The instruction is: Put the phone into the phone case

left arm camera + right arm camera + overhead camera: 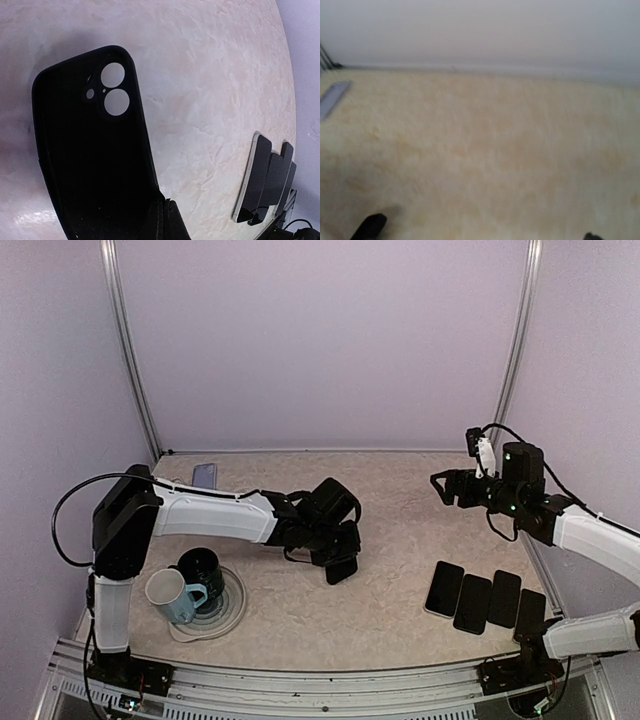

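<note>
A black phone case [342,570] with round camera cut-outs hangs tilted just above the middle of the table. My left gripper [336,556] is shut on its edge. In the left wrist view the phone case [95,150] fills the left half, with my closed fingers [170,222] at its lower end. Several dark phones [472,603] lie side by side at the front right, also visible as phones [260,180] in the left wrist view. My right gripper [441,487] hovers open high over the right rear of the table, holding nothing; only its fingertips [370,227] show in its blurred wrist view.
At the front left, a light blue mug [170,592] and a black mug [203,570] stand on a round grey plate [232,616]. A flat grey-blue object [204,475] lies at the back left by the wall, seen also as the flat object [332,98].
</note>
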You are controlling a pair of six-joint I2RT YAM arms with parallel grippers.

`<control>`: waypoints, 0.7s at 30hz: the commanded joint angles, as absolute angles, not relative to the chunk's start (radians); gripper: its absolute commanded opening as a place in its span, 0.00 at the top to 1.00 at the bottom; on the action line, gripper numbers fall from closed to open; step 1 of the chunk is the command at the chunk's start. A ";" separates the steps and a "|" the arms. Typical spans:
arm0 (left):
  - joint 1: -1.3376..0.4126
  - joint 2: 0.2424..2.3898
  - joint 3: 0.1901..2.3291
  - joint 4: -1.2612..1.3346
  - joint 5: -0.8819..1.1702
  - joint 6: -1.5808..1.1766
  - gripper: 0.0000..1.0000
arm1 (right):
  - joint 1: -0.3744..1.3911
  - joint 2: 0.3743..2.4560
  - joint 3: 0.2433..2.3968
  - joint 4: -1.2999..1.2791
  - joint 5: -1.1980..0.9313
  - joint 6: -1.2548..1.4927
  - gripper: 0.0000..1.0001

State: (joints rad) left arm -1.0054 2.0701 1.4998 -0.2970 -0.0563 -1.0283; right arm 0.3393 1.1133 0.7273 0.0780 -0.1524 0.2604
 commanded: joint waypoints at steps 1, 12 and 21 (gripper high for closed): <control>-1.032 2.131 1.513 -0.325 -0.058 -1.151 1.00 | 0.380 1.094 0.772 -0.178 -0.021 0.365 0.14; -1.065 2.120 1.498 -0.271 -0.042 -1.120 0.52 | 0.560 1.110 0.761 -0.550 0.225 0.547 0.10; -1.026 1.908 1.481 -0.203 -0.241 -0.827 0.26 | 0.604 1.247 0.777 -0.766 0.251 0.740 0.07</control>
